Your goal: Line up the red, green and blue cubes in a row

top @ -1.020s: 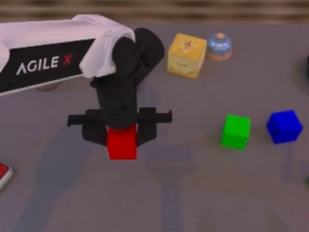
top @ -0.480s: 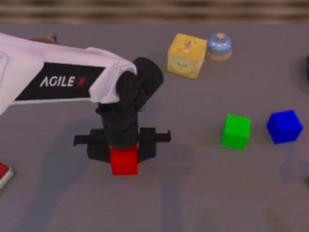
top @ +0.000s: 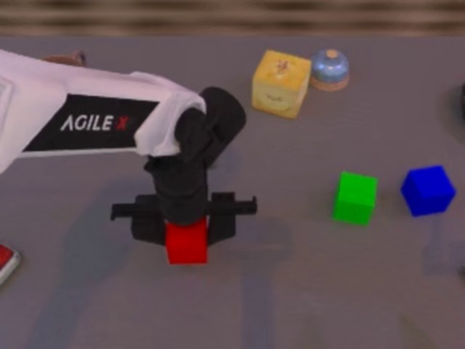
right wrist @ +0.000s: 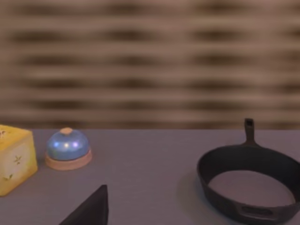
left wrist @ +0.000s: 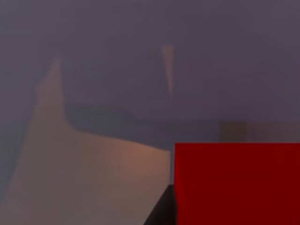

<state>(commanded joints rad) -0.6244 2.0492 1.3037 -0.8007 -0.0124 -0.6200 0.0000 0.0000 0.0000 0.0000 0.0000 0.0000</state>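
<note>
Left hand point(top: 186, 231) gripping one red cube point(top: 187, 243)

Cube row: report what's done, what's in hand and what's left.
Done: the green cube and blue cube already sit side by side, apart, at the table's right. In hand: the left gripper is shut on the red cube, well left of the green one. Left: bring the red cube beside the green one and release it. The right gripper is out of the top view.

The red cube point(top: 187, 243) sits lower left of centre between black fingers, while the green cube point(top: 355, 197) and blue cube point(top: 428, 190) rest apart at right.
</note>
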